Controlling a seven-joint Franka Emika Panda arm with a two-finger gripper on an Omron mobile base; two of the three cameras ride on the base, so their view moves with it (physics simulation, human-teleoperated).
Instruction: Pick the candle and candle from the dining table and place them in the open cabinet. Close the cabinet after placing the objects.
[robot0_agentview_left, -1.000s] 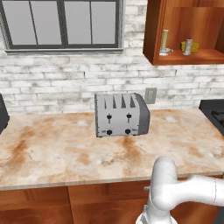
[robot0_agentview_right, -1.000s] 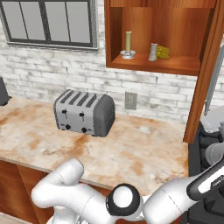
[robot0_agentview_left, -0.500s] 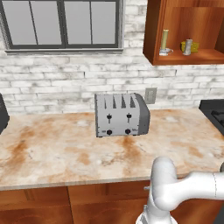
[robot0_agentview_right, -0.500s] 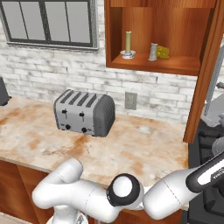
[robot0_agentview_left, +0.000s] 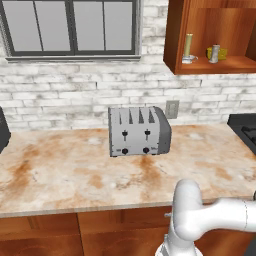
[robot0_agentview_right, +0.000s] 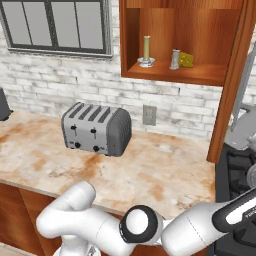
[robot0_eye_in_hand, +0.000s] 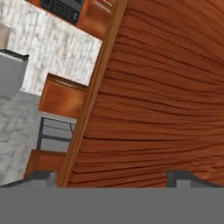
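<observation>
claw (robot0_eye_in_hand: 112, 177): tips sit at the far corners of the hand view, so it's spread about as wide as it goes, nothing between them
right in front of claw: reddish-brown cabinet door (robot0_eye_in_hand: 166, 96), wood grain close up, its edge running diagonally just off to one side
hand view extra: past that door edge you get white brick wall, a grey floor and some low wooden units, the brick and wooden units also in the base views
taper candle (robot0_agentview_right: 146, 49): upright in its silver dish on the cabinet shelf (robot0_agentview_right: 170, 72), well away from the claw
grey candle (robot0_agentview_right: 175, 59): same shelf, near the taper, touching or just beside a yellow wedge (robot0_agentview_right: 186, 59), can't tell which
right base view extra: open door with its long silver handle (robot0_agentview_right: 246, 80)
counter (robot0_agentview_left: 65, 175): toaster (robot0_agentview_left: 139, 131) near the wall
</observation>
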